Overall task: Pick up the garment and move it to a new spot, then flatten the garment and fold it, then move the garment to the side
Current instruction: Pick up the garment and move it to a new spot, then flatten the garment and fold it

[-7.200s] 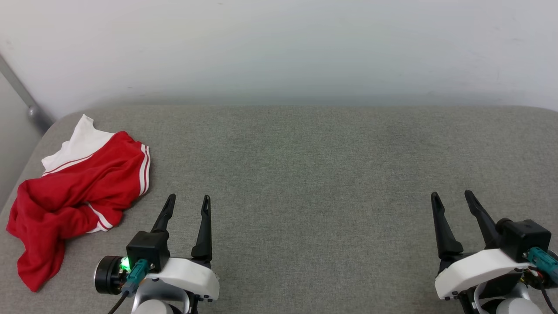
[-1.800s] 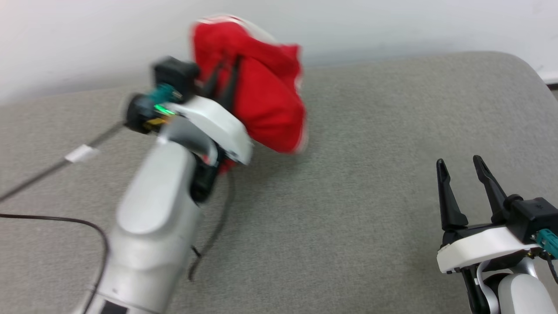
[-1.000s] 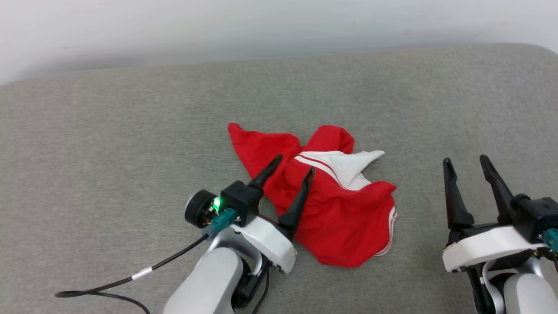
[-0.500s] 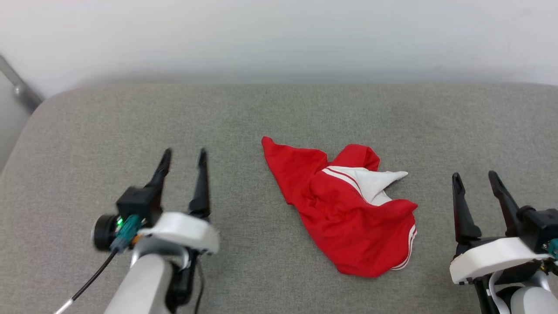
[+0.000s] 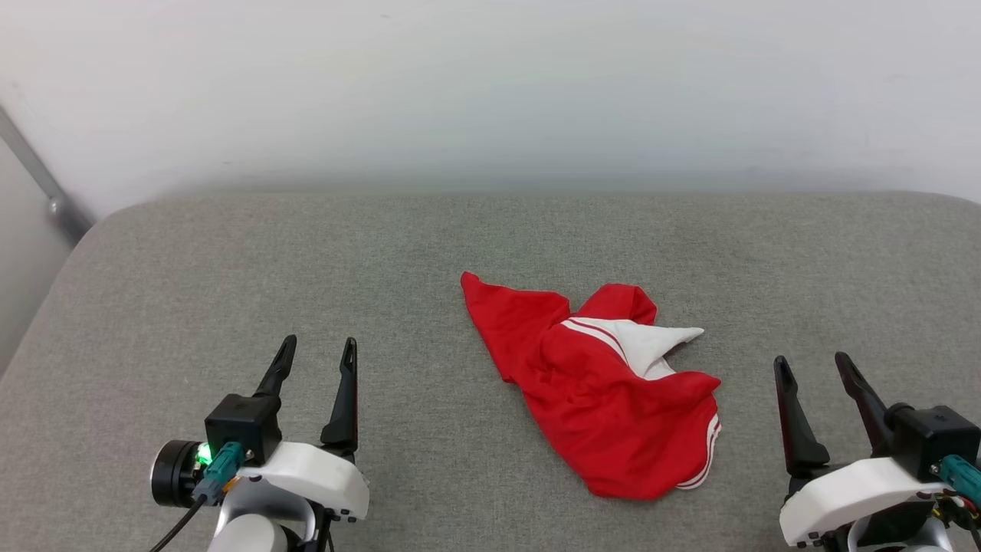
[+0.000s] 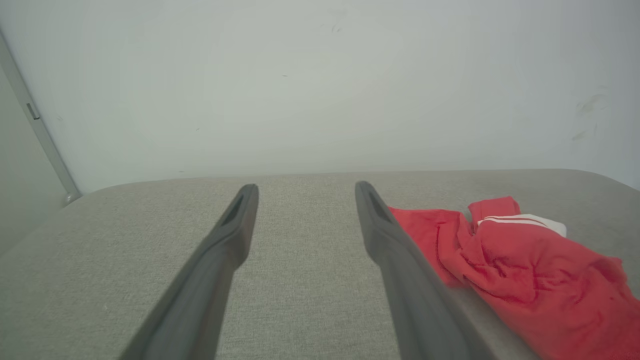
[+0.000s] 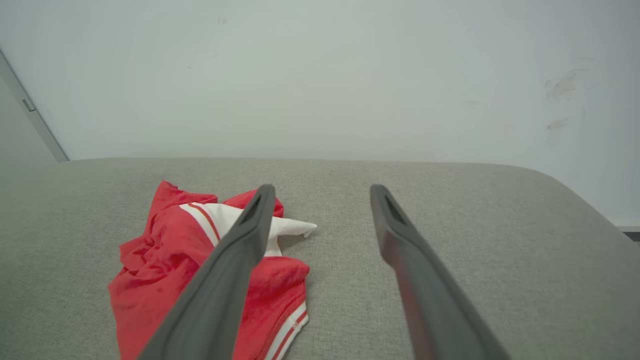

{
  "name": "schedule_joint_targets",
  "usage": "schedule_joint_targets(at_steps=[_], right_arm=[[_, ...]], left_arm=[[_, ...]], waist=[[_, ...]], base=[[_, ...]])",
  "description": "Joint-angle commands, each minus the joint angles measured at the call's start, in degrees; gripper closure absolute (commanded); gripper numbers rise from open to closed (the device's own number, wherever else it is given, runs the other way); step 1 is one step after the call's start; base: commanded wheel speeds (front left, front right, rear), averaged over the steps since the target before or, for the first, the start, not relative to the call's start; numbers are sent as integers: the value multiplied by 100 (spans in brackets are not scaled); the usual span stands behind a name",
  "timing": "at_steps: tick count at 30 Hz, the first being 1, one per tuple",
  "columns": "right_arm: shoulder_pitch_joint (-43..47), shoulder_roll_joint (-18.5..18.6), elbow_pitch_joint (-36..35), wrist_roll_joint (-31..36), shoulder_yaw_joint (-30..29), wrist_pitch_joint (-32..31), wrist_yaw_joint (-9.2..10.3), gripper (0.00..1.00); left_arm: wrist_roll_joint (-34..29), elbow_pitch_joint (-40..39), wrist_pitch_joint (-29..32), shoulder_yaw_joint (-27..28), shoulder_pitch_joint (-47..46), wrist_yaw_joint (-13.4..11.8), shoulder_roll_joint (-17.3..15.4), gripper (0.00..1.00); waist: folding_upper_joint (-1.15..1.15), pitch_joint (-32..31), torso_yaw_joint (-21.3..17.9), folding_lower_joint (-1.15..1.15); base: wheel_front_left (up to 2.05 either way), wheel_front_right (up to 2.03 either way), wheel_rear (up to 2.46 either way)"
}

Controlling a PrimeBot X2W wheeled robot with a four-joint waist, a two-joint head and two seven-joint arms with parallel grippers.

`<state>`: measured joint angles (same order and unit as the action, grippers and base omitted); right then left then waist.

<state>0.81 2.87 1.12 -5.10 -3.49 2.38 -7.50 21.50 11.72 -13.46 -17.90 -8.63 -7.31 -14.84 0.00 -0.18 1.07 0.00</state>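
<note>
The garment (image 5: 605, 383), a red T-shirt with a white sleeve and striped trim, lies crumpled in a heap near the middle of the grey padded surface (image 5: 383, 253); its print is hidden in the folds. My left gripper (image 5: 318, 345) stands open at the lower left, well clear of the cloth. At the lower right my right gripper (image 5: 810, 363) is open too, just right of the heap. The left wrist view has the garment (image 6: 515, 260) to the right of its open gripper (image 6: 306, 189). In the right wrist view the garment (image 7: 165, 260) lies left of the open gripper (image 7: 322, 190).
A pale wall (image 5: 490, 84) rises behind the surface's far edge. A grey metal bar (image 5: 38, 184) slants down the wall at the far left corner. The surface's rounded left edge (image 5: 31, 330) drops away near my left arm.
The left gripper carried the garment from the far left to the middle, let it go there, then drew back to the lower left, empty. The camera shifted too. The right gripper stayed open.
</note>
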Motion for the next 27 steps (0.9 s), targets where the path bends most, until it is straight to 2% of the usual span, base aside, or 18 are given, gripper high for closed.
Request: schedule_joint_targets(at_steps=[1,13,17,21,24,27], right_arm=[[62,2,-22,-45,3,-17,2,0],[62,2,-49,-39,31,-67,2,0],[-33,4,79,-106,-219,-190,2,0],[-329,1,308,-49,-659,-585,2,0],[-630,6,561,3,-910,-1163,2,0],[-1024,182,744,-91,-900,-1829,2,0]], left_arm=[[-1,-17,4,6,37,-22,-11,0],[69,-52,42,12,78,-99,-52,0],[77,-105,2,51,61,-143,-46,0],[52,-181,-54,32,-120,-118,20,0],[3,-214,-97,-12,-233,-95,104,0],[-36,-239,-141,-46,-390,-61,203,0]], waist=[[0,-1,-1,0],[0,18,-76,0],[0,86,-74,0],[0,299,62,0],[0,504,213,0],[0,728,387,0]], base=[[0,0,0],[0,0,0],[0,0,0],[0,0,0],[0,0,0],[0,0,0]])
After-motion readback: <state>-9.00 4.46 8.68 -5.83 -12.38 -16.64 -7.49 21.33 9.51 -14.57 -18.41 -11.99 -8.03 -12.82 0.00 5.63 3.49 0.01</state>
